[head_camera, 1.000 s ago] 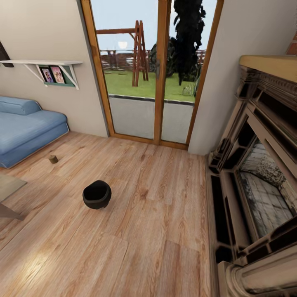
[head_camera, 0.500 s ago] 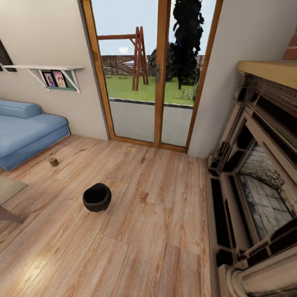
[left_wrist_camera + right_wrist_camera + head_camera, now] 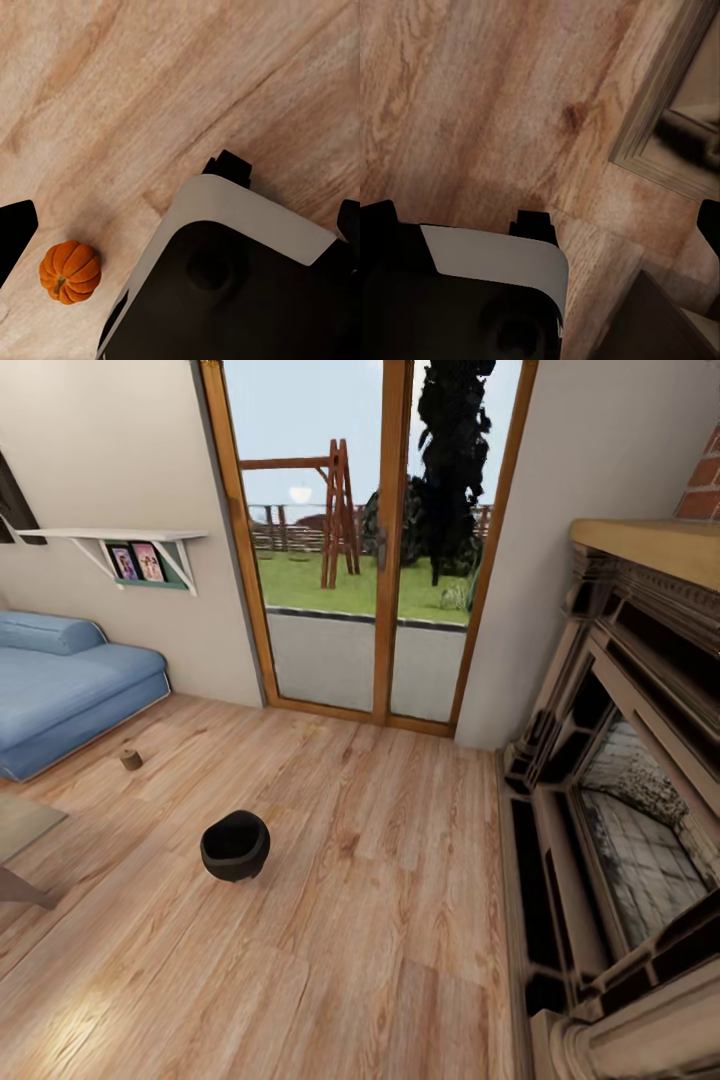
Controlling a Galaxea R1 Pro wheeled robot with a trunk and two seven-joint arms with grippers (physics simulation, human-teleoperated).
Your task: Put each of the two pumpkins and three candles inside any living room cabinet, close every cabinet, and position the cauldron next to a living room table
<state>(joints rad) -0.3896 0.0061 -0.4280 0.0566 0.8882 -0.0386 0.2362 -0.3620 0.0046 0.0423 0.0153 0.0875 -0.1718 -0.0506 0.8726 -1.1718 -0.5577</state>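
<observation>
A black cauldron [image 3: 235, 845] sits upright on the wooden floor, left of centre in the head view. Further left, near the sofa, stands a small brown candle [image 3: 130, 759]. A table [image 3: 22, 822] pokes its corner in at the left edge, roughly a metre from the cauldron. In the left wrist view an orange pumpkin [image 3: 70, 271] lies on the floor beside the robot's white-and-black base [image 3: 247, 225]. My left gripper [image 3: 182, 225] hangs open above the floor, holding nothing. My right gripper [image 3: 542, 221] is also open and empty. The cabinet is out of view.
A blue sofa [image 3: 60, 680] lines the left wall under a white shelf [image 3: 110, 538] with photos. Glass patio doors [image 3: 370, 540] close off the far side. A large carved fireplace [image 3: 620, 780] runs along the right; its base edge [image 3: 660, 142] lies near my right gripper.
The head camera has tilted up slightly, so the whole picture has slid down a little. The cauldron, candle and furniture have not moved on the floor.
</observation>
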